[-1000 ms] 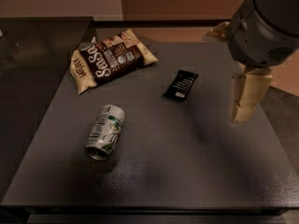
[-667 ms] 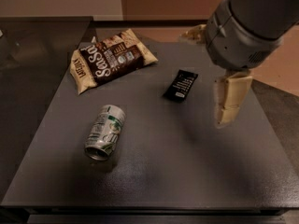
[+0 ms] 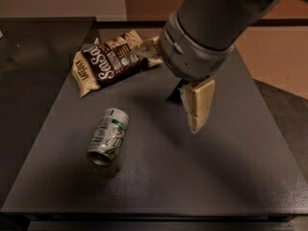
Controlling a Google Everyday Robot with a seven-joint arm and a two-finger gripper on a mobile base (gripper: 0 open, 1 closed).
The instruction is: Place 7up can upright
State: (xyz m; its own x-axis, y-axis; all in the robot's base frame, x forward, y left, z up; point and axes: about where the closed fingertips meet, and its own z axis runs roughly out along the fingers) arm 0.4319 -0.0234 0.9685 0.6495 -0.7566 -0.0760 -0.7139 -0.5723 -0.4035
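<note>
The 7up can (image 3: 108,136) lies on its side on the dark table (image 3: 159,177), left of centre, with one round end facing the front edge. It is silver-white with green markings. My gripper (image 3: 195,124) hangs from the large grey arm (image 3: 211,28) above the table's middle. It points down and is to the right of the can, well apart from it, holding nothing.
A brown-and-cream snack bag (image 3: 108,61) lies at the back left of the table. A flat black wrapper (image 3: 174,94) is mostly hidden behind the gripper. A second dark surface (image 3: 29,57) adjoins on the left. The table's front edge runs along the bottom.
The arm and gripper have moved left, from the table's right side toward its middle, and now cover most of the black wrapper. The can and the bag have not moved.
</note>
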